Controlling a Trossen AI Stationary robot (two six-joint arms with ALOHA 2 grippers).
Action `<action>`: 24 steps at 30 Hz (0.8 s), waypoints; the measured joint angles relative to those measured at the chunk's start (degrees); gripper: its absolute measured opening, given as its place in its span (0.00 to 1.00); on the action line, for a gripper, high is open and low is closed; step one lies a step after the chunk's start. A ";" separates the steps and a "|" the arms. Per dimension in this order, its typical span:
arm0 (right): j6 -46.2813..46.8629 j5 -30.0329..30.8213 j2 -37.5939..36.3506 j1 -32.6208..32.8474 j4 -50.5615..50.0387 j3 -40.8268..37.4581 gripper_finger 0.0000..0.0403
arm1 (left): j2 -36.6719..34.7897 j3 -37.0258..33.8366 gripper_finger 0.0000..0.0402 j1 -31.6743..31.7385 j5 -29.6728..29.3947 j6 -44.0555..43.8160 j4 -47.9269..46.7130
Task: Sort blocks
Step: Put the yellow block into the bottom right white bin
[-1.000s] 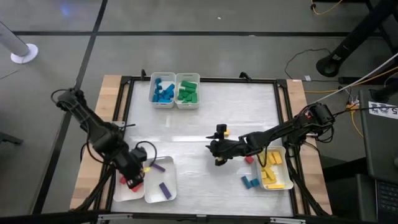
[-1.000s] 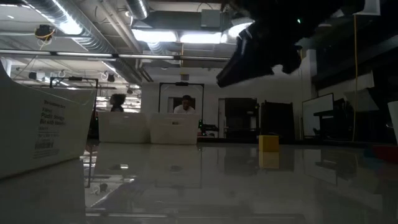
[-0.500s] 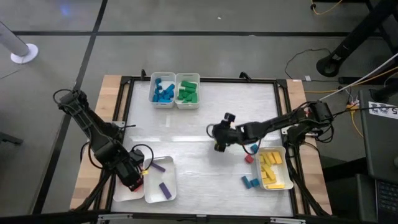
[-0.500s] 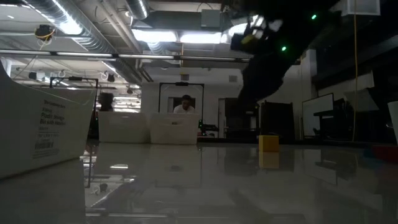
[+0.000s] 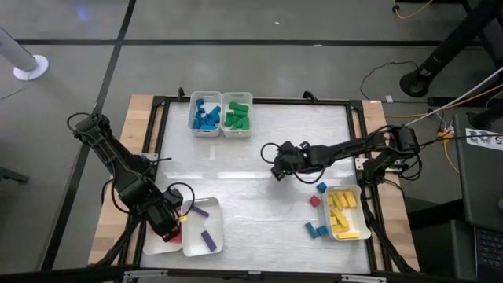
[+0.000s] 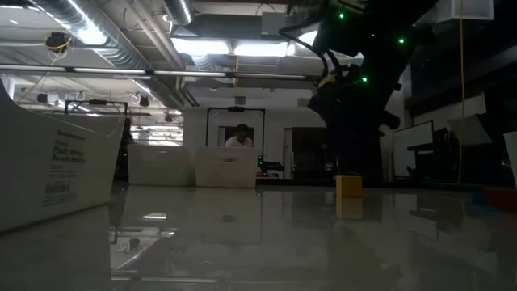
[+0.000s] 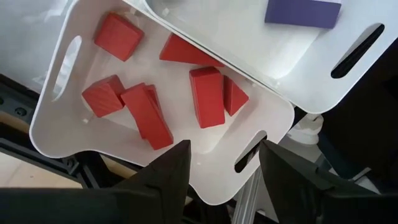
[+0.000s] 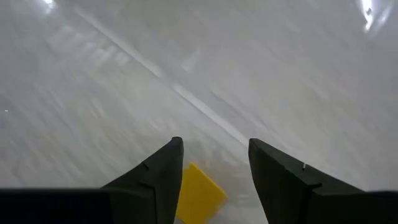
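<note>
Label [image 6: 58, 166] on white tray, unreadable | left end effector [image 7: 221, 163] open over red blocks [image 7: 207, 96]

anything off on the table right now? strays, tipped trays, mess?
Some strays. A red block and three blue blocks lie loose on the table beside the yellow tray, not in any tray. A yellow block sits alone mid-table under the open right gripper. No tray looks tipped.
</note>
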 joint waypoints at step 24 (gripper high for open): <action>8.06 -4.43 7.30 0.07 -0.93 -0.02 0.45 | 0.00 0.00 0.45 0.02 -1.19 3.23 0.07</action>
